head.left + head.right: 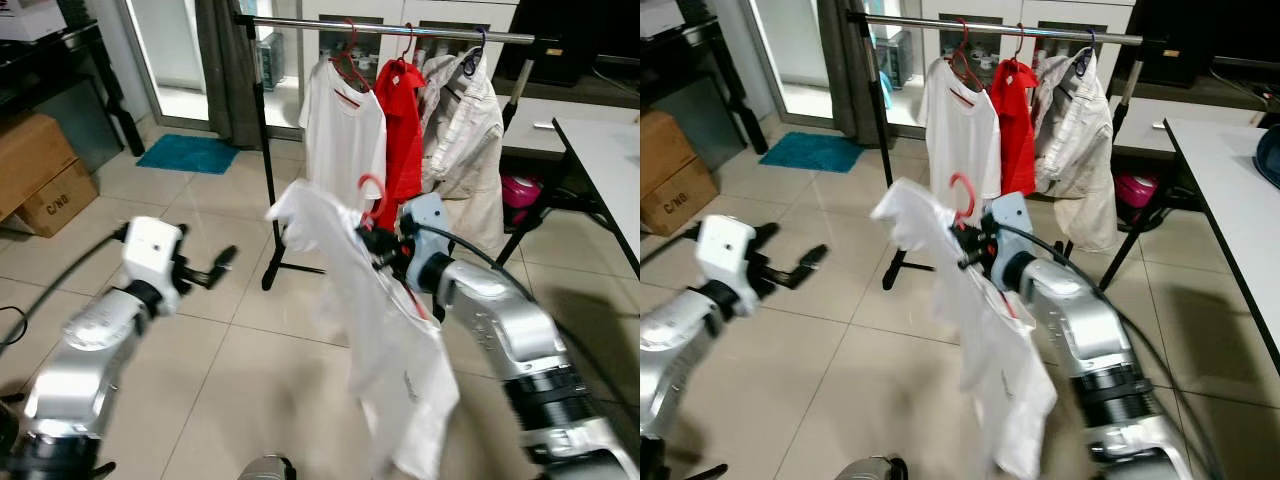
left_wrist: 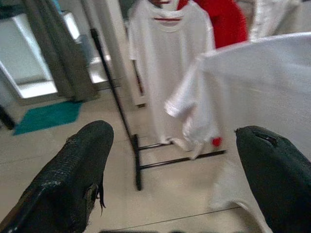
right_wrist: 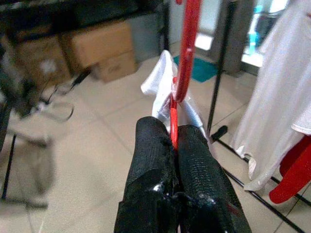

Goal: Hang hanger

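Right gripper clenched on red plastic hanger.
You see its white T-shirt draped below the silver metal rail; left gripper released.

Black print on the lower cardboard box, blurred, perhaps "C/NO"

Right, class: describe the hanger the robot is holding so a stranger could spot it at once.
Find the clothes rail with three hung garments. In front of it, the right gripper pinches a red hanger carrying a white T-shirt. Unlike the others, it is off the rail.
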`<state>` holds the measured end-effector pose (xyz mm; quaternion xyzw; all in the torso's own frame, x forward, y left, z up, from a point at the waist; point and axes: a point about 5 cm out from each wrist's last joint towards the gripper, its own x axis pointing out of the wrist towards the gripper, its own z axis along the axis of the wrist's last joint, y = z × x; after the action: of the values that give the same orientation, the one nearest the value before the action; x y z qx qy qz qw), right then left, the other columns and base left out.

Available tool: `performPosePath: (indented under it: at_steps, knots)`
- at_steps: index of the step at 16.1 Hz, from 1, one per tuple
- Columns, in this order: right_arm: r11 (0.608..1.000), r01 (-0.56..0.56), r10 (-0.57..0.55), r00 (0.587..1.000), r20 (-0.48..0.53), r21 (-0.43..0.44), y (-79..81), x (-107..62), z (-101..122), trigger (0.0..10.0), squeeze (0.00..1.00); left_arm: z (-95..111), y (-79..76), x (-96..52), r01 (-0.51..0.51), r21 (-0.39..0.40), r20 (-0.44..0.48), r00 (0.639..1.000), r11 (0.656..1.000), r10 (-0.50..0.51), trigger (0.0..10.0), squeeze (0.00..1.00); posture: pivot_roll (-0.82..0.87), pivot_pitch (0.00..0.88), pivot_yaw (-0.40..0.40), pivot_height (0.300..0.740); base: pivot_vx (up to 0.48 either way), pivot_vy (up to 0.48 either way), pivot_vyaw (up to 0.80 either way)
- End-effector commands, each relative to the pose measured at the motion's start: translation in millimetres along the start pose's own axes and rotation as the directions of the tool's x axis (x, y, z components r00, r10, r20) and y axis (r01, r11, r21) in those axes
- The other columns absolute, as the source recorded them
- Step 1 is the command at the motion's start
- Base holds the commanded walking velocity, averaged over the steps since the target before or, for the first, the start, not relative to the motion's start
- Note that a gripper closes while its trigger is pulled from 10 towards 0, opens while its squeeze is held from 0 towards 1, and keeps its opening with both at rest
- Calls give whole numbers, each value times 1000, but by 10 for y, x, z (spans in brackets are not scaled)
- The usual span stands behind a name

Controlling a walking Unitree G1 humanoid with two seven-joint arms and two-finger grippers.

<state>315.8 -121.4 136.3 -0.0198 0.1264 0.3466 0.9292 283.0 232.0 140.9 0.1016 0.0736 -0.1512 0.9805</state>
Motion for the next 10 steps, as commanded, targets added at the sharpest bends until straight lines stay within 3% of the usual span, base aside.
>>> performPosePath:
  at_steps: [1, 4, 5, 6, 7, 10]
  knots:
    - [997, -63, 64, 997, 39, -48, 43, -21, 151, 10000, 0, 116, 95, 4, -13, 42, 37, 999, 999, 11, 10000, 1000, 23, 0, 23, 740, 0, 0, 0]
    - [959, -268, 272, 961, 40, -92, 147, -154, 227, 10000, 0, 169, 214, 47, 13, 110, 22, 1000, 994, -15, 10000, 1000, 0, 0, 42, 740, 0, 0, 0]
    - [942, -321, 326, 945, 40, -98, 180, -194, 249, 10000, 0, 176, 223, 67, 40, 118, 16, 999, 992, -42, 10000, 94, -5, 0, 37, 740, 0, 0, 0]
    - [934, -343, 348, 936, 42, -97, 193, -217, 263, 10000, 0, 167, 230, 81, 50, 122, 9, 999, 991, -51, 10000, 94, -5, 0, 37, 740, 0, 0, 0]
    - [913, -396, 402, 915, 47, -94, 230, -264, 297, 10000, 0, 132, 237, 115, 85, 142, -17, 996, 986, -83, 10000, 0, -9, 0, 31, 740, 0, 0, 0]
    - [843, -531, 536, 843, 52, -91, 356, -395, 339, 10000, 0, 44, 230, 183, 155, 148, -64, 987, 977, -147, 10000, 0, -22, 0, 51, 740, 0, 0, 0]
